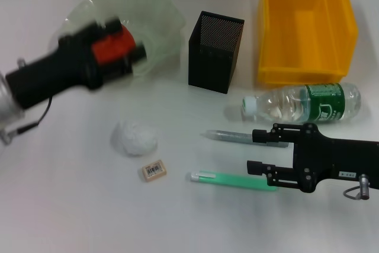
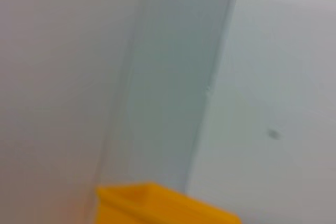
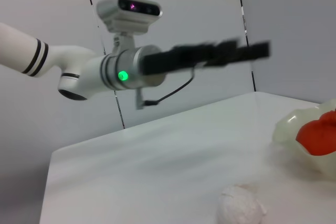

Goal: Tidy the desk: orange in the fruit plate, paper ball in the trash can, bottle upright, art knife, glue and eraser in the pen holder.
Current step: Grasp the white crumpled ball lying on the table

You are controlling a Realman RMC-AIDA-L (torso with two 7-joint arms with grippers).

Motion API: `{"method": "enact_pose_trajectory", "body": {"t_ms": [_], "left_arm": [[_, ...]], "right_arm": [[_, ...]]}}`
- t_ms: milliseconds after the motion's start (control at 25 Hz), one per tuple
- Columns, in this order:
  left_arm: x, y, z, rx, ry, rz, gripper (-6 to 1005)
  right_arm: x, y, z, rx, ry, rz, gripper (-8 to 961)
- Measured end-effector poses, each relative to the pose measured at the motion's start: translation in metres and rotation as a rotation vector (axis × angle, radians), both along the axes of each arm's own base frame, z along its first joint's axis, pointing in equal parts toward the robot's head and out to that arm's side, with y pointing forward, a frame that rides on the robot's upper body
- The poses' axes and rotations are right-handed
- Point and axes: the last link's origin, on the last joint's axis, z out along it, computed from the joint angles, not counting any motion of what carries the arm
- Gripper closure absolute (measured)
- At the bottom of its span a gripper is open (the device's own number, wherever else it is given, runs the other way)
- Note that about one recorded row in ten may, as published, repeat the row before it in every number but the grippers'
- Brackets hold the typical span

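The orange (image 1: 109, 45) lies in the pale-green fruit plate (image 1: 154, 16); it also shows in the right wrist view (image 3: 317, 137). My left gripper (image 1: 137, 45) hovers above it, blurred and open, well clear of the fruit in the right wrist view (image 3: 260, 50). My right gripper (image 1: 260, 151) is open and empty, low over the grey glue stick (image 1: 228, 136) and the green art knife (image 1: 234, 180). The bottle (image 1: 308, 102) lies on its side. The paper ball (image 1: 135, 137) and the eraser (image 1: 153, 170) lie on the desk (image 1: 71, 205). The black pen holder (image 1: 215, 51) stands upright.
The yellow trash can (image 1: 305, 25) stands at the back right, behind the bottle; its corner shows in the left wrist view (image 2: 152, 203). The paper ball also shows in the right wrist view (image 3: 241, 208).
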Motion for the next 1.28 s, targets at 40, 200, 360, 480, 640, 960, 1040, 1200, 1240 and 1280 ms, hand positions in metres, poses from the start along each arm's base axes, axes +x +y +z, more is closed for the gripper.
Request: {"method": "enact_pose_trajectory", "body": {"t_ms": [40,200,360,480,640,960,1040,1200,1240,1280], "left_arm": [[-0.002,-0.003,-0.001,-0.025,0.015,-0.007,178],[-0.016,-0.018,-0.008,-0.164,0.134,-0.019,154],[-0.023,-0.021,-0.012,-0.192,0.185,-0.013,156],[-0.033,-0.023,-0.019,-0.220,0.270,0.003,158],[-0.039,-0.021,-0.030,-0.243,0.356,0.013,161],[-0.037,-0.015,-0.042,-0.221,0.411,0.016,166],[-0.036,-0.015,-0.045,-0.217,0.424,0.007,167],[-0.037,-0.014,-0.051,-0.213,0.463,-0.004,170],[-0.037,-0.014,-0.051,-0.213,0.463,-0.004,170],[-0.037,-0.014,-0.052,-0.212,0.473,-0.006,171]], "right_arm": [[0.000,0.000,0.000,0.000,0.000,0.001,321],[-0.001,0.001,0.000,0.001,-0.001,0.004,320],[-0.001,0.001,0.000,0.001,-0.001,0.004,320],[-0.001,0.001,0.000,0.002,-0.001,0.005,320],[-0.001,0.001,0.001,0.002,-0.002,0.004,320],[0.001,0.000,0.001,0.003,-0.003,-0.001,320],[0.001,0.000,0.001,0.002,-0.003,-0.001,320],[0.001,0.000,0.001,0.002,-0.003,-0.001,320],[0.001,0.000,0.001,0.002,-0.003,-0.001,320],[0.001,0.000,0.001,0.002,-0.003,-0.002,320]]}}
